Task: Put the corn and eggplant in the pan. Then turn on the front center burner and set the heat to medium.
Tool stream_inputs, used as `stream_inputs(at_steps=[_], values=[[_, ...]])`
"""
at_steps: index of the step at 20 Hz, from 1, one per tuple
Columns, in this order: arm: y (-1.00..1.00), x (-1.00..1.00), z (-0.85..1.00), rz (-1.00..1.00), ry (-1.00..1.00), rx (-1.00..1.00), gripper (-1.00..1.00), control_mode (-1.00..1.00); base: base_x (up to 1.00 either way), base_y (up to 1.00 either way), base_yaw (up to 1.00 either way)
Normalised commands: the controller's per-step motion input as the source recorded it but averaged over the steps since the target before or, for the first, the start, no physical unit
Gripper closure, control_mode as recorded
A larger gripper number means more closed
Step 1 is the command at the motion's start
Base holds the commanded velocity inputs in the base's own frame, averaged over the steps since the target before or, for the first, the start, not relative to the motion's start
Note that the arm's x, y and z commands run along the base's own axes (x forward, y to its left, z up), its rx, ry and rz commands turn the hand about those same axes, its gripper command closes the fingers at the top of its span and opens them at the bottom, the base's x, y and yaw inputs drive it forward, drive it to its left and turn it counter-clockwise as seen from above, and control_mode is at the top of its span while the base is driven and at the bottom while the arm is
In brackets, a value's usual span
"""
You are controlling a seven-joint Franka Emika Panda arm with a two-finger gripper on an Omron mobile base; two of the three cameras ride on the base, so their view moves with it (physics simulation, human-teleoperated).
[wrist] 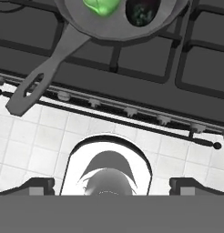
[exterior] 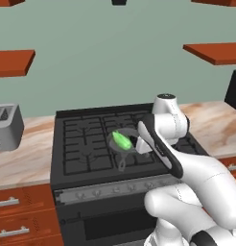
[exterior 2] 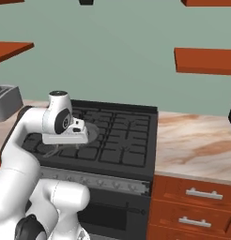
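Observation:
The dark-grey pan (wrist: 114, 32) sits on the front center burner (wrist: 141, 59) of the black stove, its handle (wrist: 38, 84) reaching out over the stove's front edge. Inside it lie the bright green corn (wrist: 101, 6) and, beside it, the dark eggplant (wrist: 142, 11). In the left base view the corn (exterior: 121, 140) shows in the pan (exterior: 121, 153), with my white hand right next to it. My gripper (wrist: 113, 185) hovers above the stove's front edge, open, its fingertips (wrist: 38, 185) wide apart and holding nothing.
A row of knobs (wrist: 129, 110) runs along the stove front, with white floor tiles (wrist: 36, 132) below. A toaster (exterior: 7, 126) stands on the counter to the left. Marbled counter (exterior 2: 197, 140) with drawers (exterior 2: 204, 193) lies to the right. Wooden shelves (exterior: 213, 52) hang above.

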Motion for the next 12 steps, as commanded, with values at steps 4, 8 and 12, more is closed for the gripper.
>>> stream_inputs(at_steps=[4, 8, 12], values=[[0.0, 0.0, 0.0, 0.0, 0.0, 0.0, -1.0, 1.0, -0.01, 0.4, 0.0], [0.0, 0.0, 0.0, 0.0, 0.0, 0.0, -1.0, 1.0, 0.0, 0.43, 0.01], [0.0, 0.0, 0.0, 0.0, 0.0, 0.0, -1.0, 1.0, 0.0, 0.64, 0.0]])
